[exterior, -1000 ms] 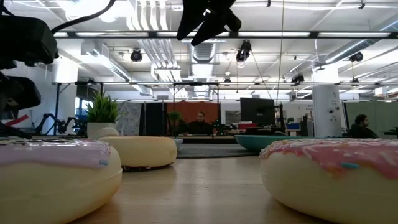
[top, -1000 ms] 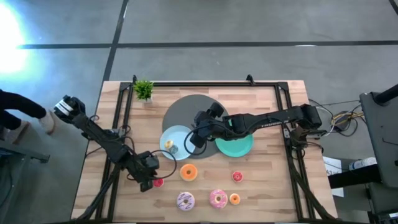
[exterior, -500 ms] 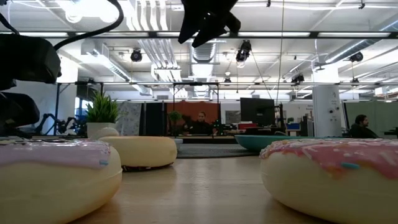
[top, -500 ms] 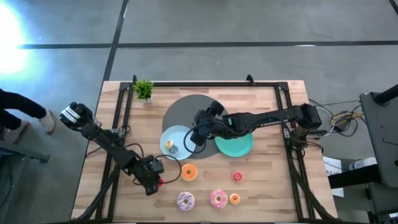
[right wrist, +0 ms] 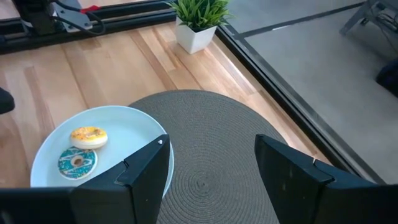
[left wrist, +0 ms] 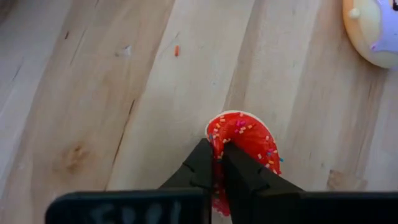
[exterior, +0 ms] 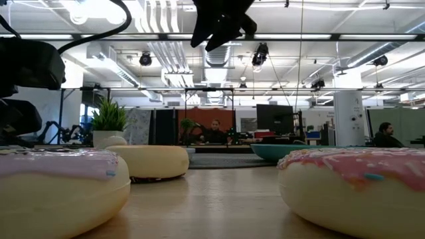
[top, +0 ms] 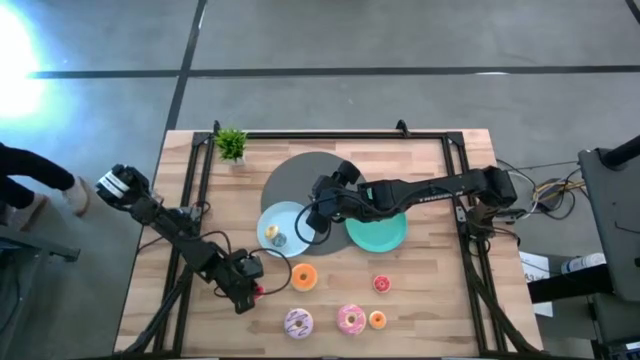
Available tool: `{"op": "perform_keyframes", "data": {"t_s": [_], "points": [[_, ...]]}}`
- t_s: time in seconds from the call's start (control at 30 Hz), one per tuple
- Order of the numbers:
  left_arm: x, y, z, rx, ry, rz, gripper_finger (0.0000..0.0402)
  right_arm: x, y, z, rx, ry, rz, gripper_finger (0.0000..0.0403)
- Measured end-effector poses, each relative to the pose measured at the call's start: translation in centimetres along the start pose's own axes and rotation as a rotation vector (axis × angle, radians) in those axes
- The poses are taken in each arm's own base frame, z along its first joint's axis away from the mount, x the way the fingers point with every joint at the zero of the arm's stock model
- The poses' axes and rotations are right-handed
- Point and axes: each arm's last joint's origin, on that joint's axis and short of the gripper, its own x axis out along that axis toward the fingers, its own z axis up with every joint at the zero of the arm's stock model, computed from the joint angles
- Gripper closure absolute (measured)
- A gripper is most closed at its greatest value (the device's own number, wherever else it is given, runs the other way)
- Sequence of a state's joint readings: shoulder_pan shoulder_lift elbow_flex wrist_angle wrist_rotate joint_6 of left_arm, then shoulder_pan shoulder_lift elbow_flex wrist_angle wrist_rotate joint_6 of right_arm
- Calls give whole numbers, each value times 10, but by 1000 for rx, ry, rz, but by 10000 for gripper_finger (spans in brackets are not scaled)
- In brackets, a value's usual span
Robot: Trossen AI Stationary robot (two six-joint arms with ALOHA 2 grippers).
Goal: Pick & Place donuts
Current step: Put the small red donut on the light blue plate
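My left gripper (top: 247, 288) (left wrist: 217, 167) is low over the table's near left part, shut on a tiny red sprinkled donut (top: 258, 292) (left wrist: 247, 142). My right gripper (top: 312, 224) (right wrist: 211, 149) hangs open and empty, well above the place where the light blue plate (top: 290, 212) (right wrist: 134, 121) meets the grey disc (top: 305, 172) (right wrist: 211, 130). Two tiny donuts, a yellow one (right wrist: 88, 135) and a teal one (right wrist: 77, 161), lie flat on that plate. An orange donut (top: 303, 277), a white-purple one (top: 298, 323), a pink one (top: 351, 319), a tiny orange one (top: 377, 320) and a tiny red one (top: 381, 284) lie flat on the wood. My left gripper pinches the red donut's ring on one side (left wrist: 216, 140) between its two fingers. The fingers come from above, pointing down. The fingers hide the exact place of contact. I cannot tell whether the donut is clear of the table.
A green plate (top: 385, 238) lies right of the light blue one, under my right arm. A small potted plant (top: 231, 145) stands at the far left corner. A black frame (top: 330, 134) runs along the table's far and side edges. A person's legs show beyond the left edge.
My left gripper has moved a little down, onto the tiny red donut.
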State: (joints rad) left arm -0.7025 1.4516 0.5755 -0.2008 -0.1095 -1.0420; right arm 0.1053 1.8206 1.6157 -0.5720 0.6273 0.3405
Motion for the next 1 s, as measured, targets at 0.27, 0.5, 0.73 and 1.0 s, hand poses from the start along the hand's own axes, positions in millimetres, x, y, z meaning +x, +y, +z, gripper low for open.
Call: {"op": "perform_keyframes", "data": {"t_s": [0.27, 0.5, 0.73, 1.0], "points": [[-26, 5, 4, -15, -34, -6, 401, -5, 2, 1, 7, -7, 18, 175], [-63, 16, 27, -76, -271, -42, 401, -8, 0, 3, 15, -15, 21, 175], [-82, 35, 54, -96, -425, -17, 402, -9, 0, 4, 46, -19, 23, 175], [-88, 59, 86, -97, -519, -14, 401, -14, -3, 6, 71, -29, 26, 175]]}}
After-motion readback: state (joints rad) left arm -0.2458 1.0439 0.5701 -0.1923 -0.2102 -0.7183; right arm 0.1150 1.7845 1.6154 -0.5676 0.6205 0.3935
